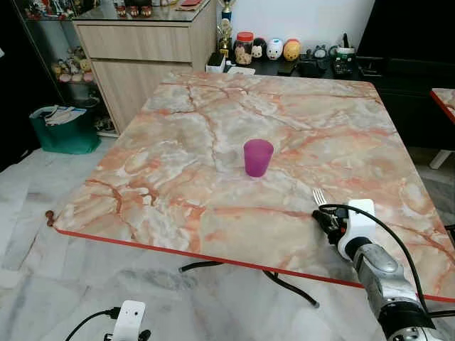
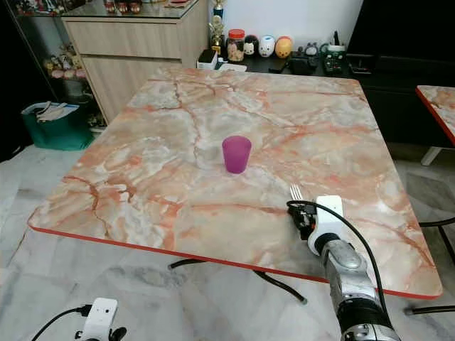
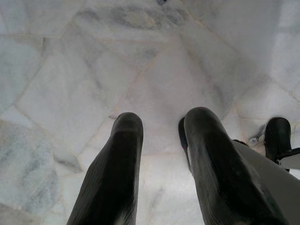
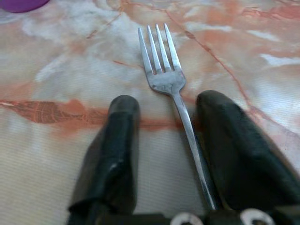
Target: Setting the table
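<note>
Left gripper (image 3: 159, 136), fingers apart, hangs over marble floor (image 3: 70, 70).

Both head eyes look forward and down from high up at the same marble tabletop (image 1: 178, 177), with the purple cup (image 1: 257, 157) mid-frame; the right eye sits slightly to the side. The right wrist cam looks along its gripper (image 4: 161, 110), very close over the tabletop and a fork (image 4: 161, 70), cup edge peeking in. The left wrist cam points down at the marble floor (image 3: 70, 70).

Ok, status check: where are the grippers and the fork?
Right gripper open over table, fork lying between fingers. Left gripper open, idle above floor. Purple cup ahead, clear of fork.
</note>
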You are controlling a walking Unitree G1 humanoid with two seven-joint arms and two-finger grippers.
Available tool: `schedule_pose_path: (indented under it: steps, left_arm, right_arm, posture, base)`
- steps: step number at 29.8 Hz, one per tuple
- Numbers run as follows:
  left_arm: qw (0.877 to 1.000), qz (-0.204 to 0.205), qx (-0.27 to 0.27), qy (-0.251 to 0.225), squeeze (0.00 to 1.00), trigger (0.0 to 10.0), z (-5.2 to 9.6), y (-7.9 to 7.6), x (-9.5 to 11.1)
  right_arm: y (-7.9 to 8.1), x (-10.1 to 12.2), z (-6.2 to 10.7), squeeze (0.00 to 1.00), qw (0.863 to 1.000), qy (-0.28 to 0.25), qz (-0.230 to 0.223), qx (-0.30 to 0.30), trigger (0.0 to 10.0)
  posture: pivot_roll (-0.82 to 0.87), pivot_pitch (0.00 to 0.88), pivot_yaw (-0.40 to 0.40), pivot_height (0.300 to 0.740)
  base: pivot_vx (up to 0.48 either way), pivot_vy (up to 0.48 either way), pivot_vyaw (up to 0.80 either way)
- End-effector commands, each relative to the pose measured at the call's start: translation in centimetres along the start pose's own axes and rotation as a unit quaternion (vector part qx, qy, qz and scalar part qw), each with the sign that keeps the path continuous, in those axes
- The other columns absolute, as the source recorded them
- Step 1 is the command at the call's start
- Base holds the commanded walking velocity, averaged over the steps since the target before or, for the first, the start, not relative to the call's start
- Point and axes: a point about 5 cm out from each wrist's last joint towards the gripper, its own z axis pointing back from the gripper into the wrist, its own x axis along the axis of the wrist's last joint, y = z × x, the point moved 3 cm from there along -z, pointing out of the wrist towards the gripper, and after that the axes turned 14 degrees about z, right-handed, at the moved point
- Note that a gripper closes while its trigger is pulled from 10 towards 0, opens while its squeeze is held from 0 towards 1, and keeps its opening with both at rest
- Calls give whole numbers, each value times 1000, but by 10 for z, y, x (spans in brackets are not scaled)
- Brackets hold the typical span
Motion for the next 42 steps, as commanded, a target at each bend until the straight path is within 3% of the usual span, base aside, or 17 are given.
schedule_pose_path:
  steps: [1,29,34,35,42]
  left_arm:
    - [1000,-11,-3,-1,0,10000,-1,-3,3]
    - [1000,-8,-12,-17,0,10000,-3,-10,15]
    - [1000,-7,-10,-18,0,10000,-3,-9,16]
    - [1000,-7,-9,-19,0,10000,-3,-9,16]
    - [1000,-8,-9,-20,0,10000,-3,-10,15]
  right_arm:
    - [2,-4,-1,0,1000,7,-7,2,0]
    - [6,-2,-1,0,1000,-3,-3,-2,0]
    - [7,10,2,0,999,-41,-3,-22,0]
    - [6,15,3,0,998,-56,-1,-31,10000]
    - [0,48,24,0,982,-158,12,-102,10000]
  posture:
    - [6,0,17,731]
    - [13,0,15,731]
    - [15,0,13,731]
    - [15,0,13,731]
    - [11,0,14,731]
  base:
    - [0,0,0]
    - [0,0,0]
    - [0,0,0]
    - [0,0,0]
    - [0,0,0]
